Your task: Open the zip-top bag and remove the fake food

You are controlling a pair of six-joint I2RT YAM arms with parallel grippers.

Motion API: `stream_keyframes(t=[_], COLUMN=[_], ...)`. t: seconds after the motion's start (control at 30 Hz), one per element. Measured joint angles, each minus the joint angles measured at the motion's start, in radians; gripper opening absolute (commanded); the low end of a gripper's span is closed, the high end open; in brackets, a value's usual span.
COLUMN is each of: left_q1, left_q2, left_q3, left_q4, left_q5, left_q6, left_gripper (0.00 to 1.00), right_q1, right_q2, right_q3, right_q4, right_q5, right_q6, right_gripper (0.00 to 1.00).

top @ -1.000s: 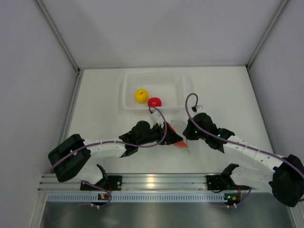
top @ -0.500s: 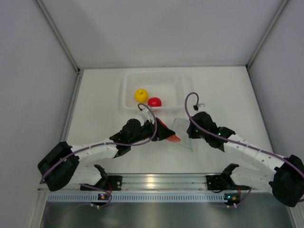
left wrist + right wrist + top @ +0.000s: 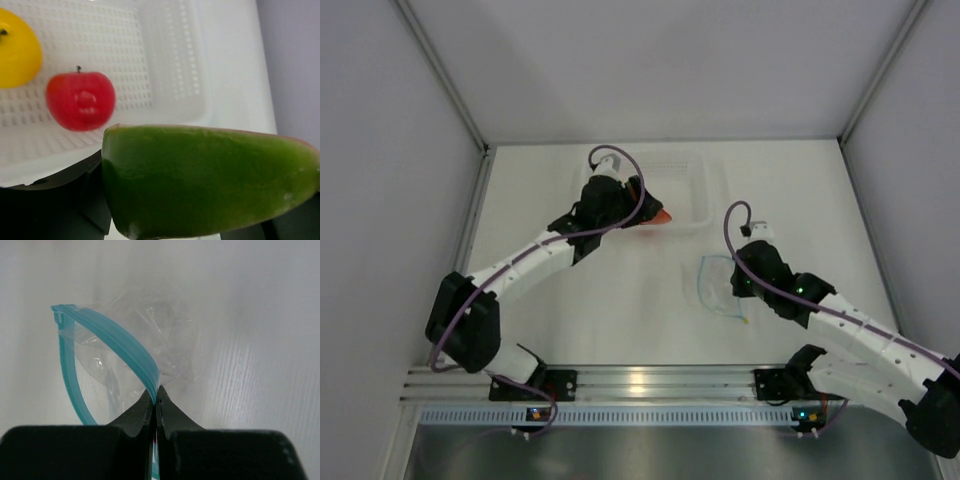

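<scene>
STEP: I judge last piece unloading | left end effector (image 3: 642,208) clamped on green-skinned fruit piece (image 3: 210,180) above tray (image 3: 705,190); yellow fruit (image 3: 17,50) and red fruit (image 3: 80,100) inside | right end effector (image 3: 156,402) pinched shut on empty bag (image 3: 125,350), on surface (image 3: 620,310) | NEXT: I lower, then release.

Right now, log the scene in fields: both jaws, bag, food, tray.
left jaws: shut on green-skinned fruit piece, held above tray
right jaws: shut on zip strip of bag
bag: mouth open, no food seen inside
yellow fruit: in tray
red fruit: in tray, beside yellow fruit, not touching it
pending: green-skinned fruit piece not yet set down
</scene>
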Motion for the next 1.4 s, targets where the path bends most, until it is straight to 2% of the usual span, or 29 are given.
stream_keyframes(t=[0.3, 0.37, 0.4, 0.43, 0.47, 0.5, 0.53, 0.73, 1.0, 1.17, 1.27, 1.4], left_q1=[0.113, 0.120, 0.121, 0.121, 0.122, 0.122, 0.123, 0.123, 0.123, 0.123, 0.123, 0.123], left_q2=[0.377, 0.461, 0.489, 0.526, 0.556, 0.584, 0.602, 0.646, 0.608, 0.459, 0.324, 0.165], left_q3=[0.325, 0.408, 0.441, 0.489, 0.526, 0.565, 0.590, 0.671, 0.664, 0.582, 0.498, 0.397], left_q4=[-0.130, -0.152, -0.163, -0.177, -0.186, -0.200, -0.208, -0.245, -0.266, -0.273, -0.281, -0.290], left_q5=[-0.007, -0.002, -0.003, -0.003, -0.003, -0.003, -0.003, 0.001, 0.027, 0.010, -0.008, -0.015], left_q6=[0.121, 0.146, 0.158, 0.174, 0.187, 0.203, 0.216, 0.270, 0.292, 0.294, 0.294, 0.291], left_gripper=[0.43, 0.50, 0.54, 0.64, 0.70, 0.95, 0.98, 0.98, 0.98, 0.98, 0.98, 0.98], right_q1=[-0.008, -0.008, -0.008, -0.008, -0.008, -0.008, -0.008, -0.009, -0.009, -0.010, -0.016, -0.020], right_q2=[-0.096, -0.109, -0.113, -0.118, -0.121, -0.124, -0.127, -0.132, -0.072, -0.013, 0.037, 0.119], right_q3=[0.128, 0.144, 0.145, 0.147, 0.147, 0.147, 0.147, 0.147, 0.149, 0.160, 0.184, 0.215], right_q4=[-0.180, -0.198, -0.203, -0.214, -0.222, -0.232, -0.240, -0.259, -0.261, -0.271, -0.277, -0.281], right_q5=[0.177, 0.196, 0.202, 0.209, 0.213, 0.219, 0.222, 0.240, 0.269, 0.337, 0.383, 0.443], right_q6=[-0.027, -0.029, -0.029, -0.029, -0.029, -0.029, -0.029, -0.029, -0.029, -0.031, -0.032, -0.039], right_gripper=[0.00, 0.00, 0.00, 0.00, 0.00, 0.00, 0.00, 0.00, 0.00, 0.01, 0.13, 0.14])
